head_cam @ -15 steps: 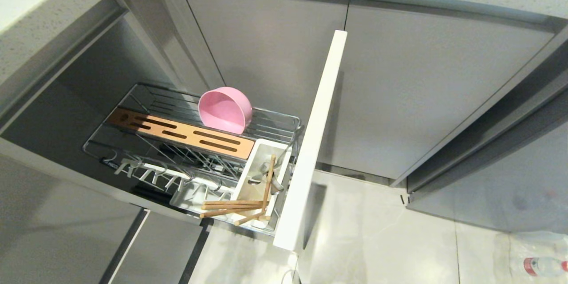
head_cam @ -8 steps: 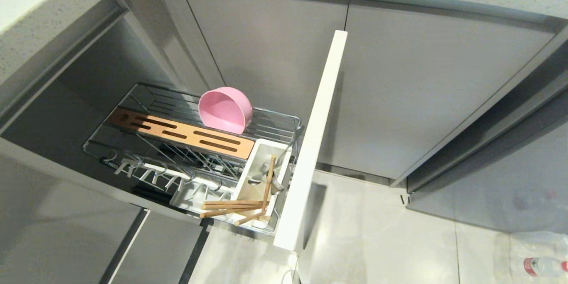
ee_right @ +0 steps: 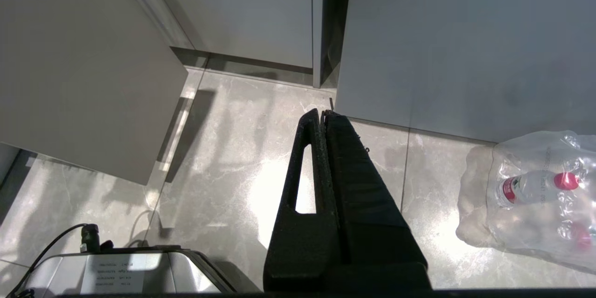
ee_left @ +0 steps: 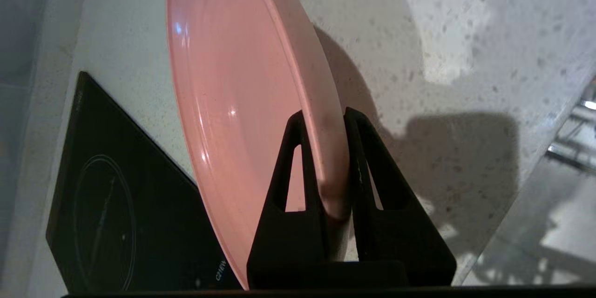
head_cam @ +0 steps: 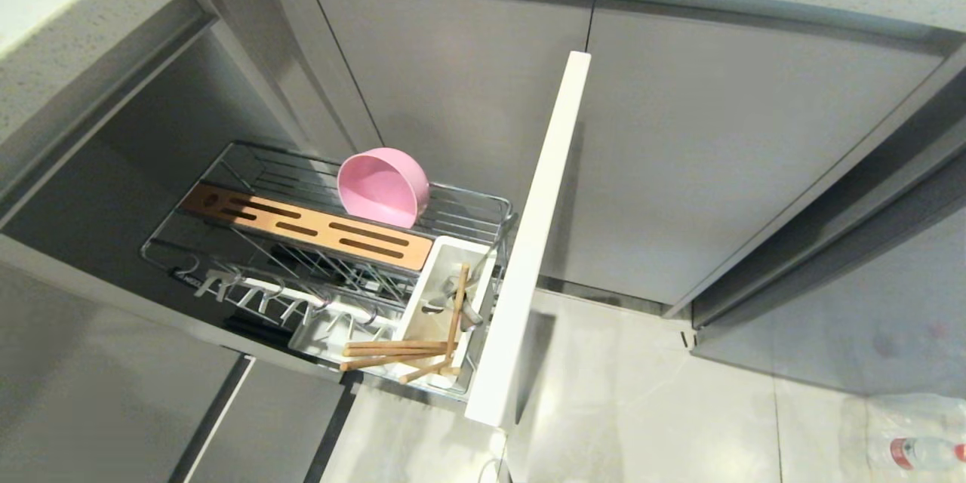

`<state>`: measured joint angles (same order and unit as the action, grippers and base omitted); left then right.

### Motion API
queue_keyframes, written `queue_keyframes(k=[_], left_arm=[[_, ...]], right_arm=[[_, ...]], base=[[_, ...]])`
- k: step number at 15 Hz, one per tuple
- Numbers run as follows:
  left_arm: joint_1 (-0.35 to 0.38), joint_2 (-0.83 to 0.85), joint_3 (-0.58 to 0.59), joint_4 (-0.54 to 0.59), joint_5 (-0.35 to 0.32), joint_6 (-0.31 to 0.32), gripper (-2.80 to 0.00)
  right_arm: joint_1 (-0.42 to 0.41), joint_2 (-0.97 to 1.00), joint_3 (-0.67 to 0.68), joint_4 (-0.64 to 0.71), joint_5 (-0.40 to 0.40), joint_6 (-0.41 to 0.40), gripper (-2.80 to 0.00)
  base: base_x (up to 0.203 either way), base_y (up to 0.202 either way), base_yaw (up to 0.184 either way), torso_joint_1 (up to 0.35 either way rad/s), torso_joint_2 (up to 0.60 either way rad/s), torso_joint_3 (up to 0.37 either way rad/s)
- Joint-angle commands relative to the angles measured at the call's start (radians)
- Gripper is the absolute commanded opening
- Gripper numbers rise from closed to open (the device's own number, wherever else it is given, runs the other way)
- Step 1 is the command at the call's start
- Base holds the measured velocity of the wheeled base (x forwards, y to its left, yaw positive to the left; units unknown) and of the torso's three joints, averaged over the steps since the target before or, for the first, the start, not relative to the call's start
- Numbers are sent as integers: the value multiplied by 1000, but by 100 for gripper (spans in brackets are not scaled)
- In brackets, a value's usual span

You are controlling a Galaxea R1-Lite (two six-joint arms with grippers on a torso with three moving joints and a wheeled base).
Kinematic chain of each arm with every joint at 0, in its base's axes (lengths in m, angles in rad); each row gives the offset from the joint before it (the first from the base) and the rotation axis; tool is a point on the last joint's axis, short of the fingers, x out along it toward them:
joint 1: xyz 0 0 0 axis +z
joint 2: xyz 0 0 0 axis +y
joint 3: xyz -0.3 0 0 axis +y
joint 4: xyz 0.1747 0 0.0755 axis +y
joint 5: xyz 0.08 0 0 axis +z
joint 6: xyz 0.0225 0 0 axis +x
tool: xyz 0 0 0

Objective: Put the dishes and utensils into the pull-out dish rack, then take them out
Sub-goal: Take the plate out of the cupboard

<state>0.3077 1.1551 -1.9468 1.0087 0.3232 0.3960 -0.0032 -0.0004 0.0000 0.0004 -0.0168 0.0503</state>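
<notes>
While the left gripper (ee_left: 326,163) pinches the rim of the flat pink oval plate (ee_left: 242,102) above the speckled counter (ee_left: 442,56), the matte pink bowl (head_cam: 383,187) and wooden chopsticks (head_cam: 396,353) already sit in the pulled-out chrome wire rack (head_cam: 468,204); plate unloaded or pending, unclear.

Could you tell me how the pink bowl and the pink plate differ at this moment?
The deep round matte pink bowl sits tipped on its side in the chrome wire pull-out rack; the shallow flat pink plate is outside it, over a speckled countertop. The bowl is free of any gripper; the plate's rim is pinched by the left gripper. Both are plain pink.
</notes>
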Motion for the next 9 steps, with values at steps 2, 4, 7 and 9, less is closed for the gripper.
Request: queue_keyframes(k=[2,4,7,9], left_arm=[[-40,48,0,36,29,4,-280],[-77,78,0,47,96,3,-280],[-125,113,0,48,200,-6,-280],[-140,119,0,48,228,-8,-280]], right_arm=[[0,0,2,0,0,0,-280],[0,0,2,0,0,0,-280],[0,0,2,0,0,0,-280],[0,0,2,0,0,0,-280]], base=[[0,0,0,0,0,0],[0,0,0,0,0,0],[0,0,0,0,0,0],[0,0,0,0,0,0]])
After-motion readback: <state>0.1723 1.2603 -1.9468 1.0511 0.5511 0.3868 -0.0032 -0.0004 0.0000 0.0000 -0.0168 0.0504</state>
